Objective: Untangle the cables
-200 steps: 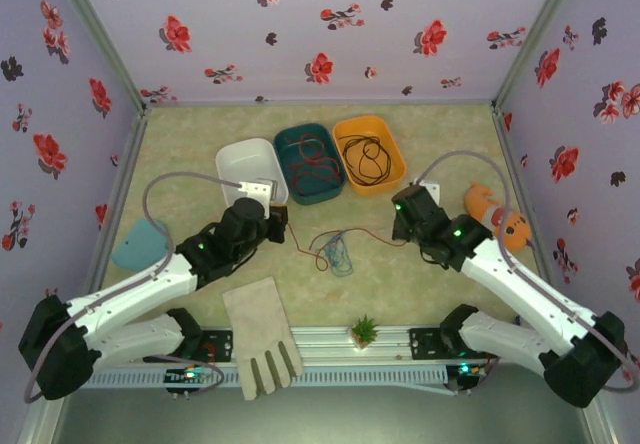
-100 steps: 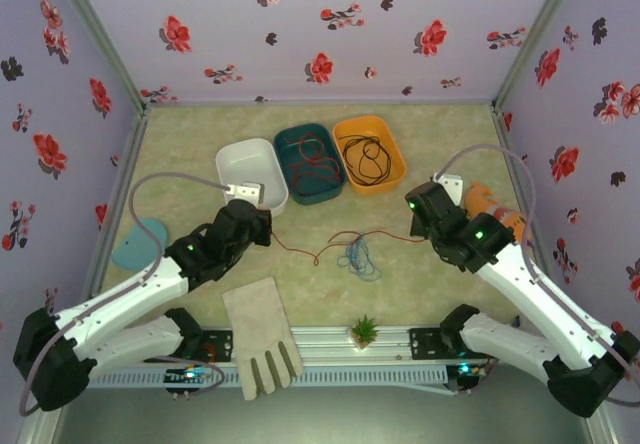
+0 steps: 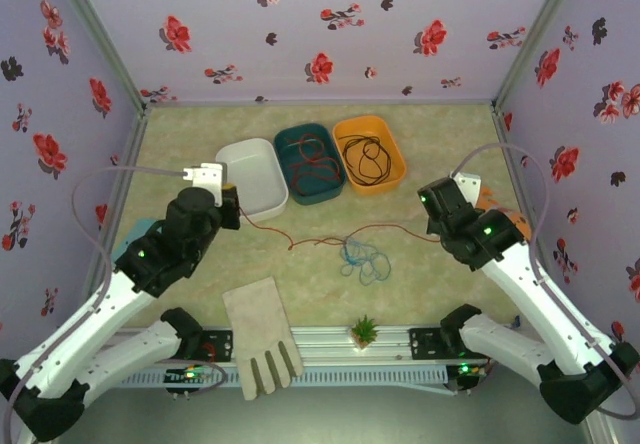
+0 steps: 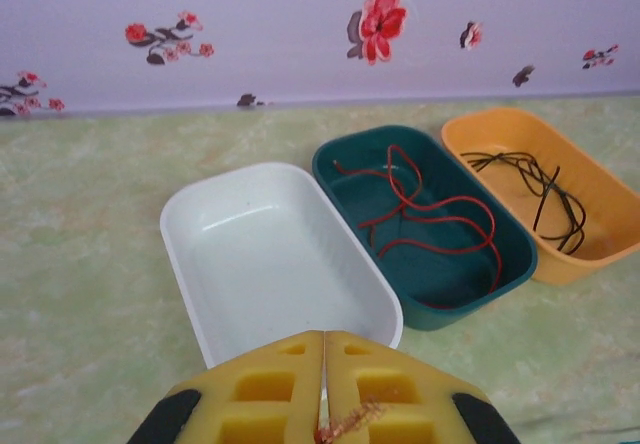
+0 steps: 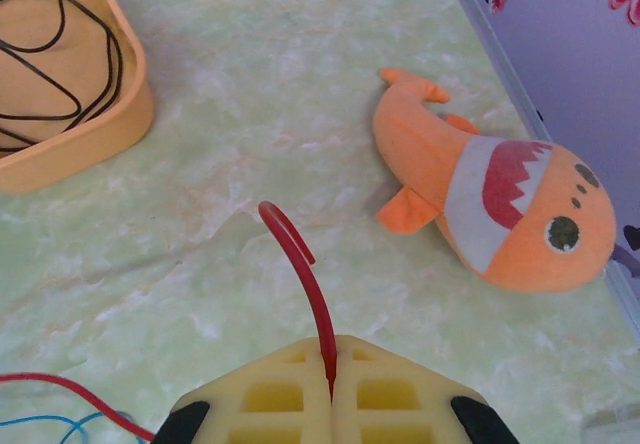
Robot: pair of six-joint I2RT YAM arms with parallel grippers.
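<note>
A red cable (image 3: 320,239) runs in a long line across the table between my two grippers. My left gripper (image 3: 232,210) is shut on one end; frayed copper strands (image 4: 352,418) poke out between its yellow pads (image 4: 270,389). My right gripper (image 3: 433,220) is shut on the other end, whose curled red tip (image 5: 296,252) sticks out past the jaws. A blue cable (image 3: 362,260) lies in a loose coil on the table just below the red line. Another red cable (image 4: 430,214) lies in the teal bin (image 3: 297,140). A black cable (image 3: 368,156) lies in the orange bin (image 3: 393,151).
An empty white bin (image 3: 252,176) stands just beyond my left gripper (image 4: 325,336). An orange shark toy (image 5: 500,204) lies right of my right gripper (image 5: 333,342). A beige glove (image 3: 262,336) and a small green plant (image 3: 364,330) sit at the near edge.
Both grippers have pulled apart, the left going left and back, the right going right. The red cable has drawn out nearly straight and the blue coil has stayed on the table.
</note>
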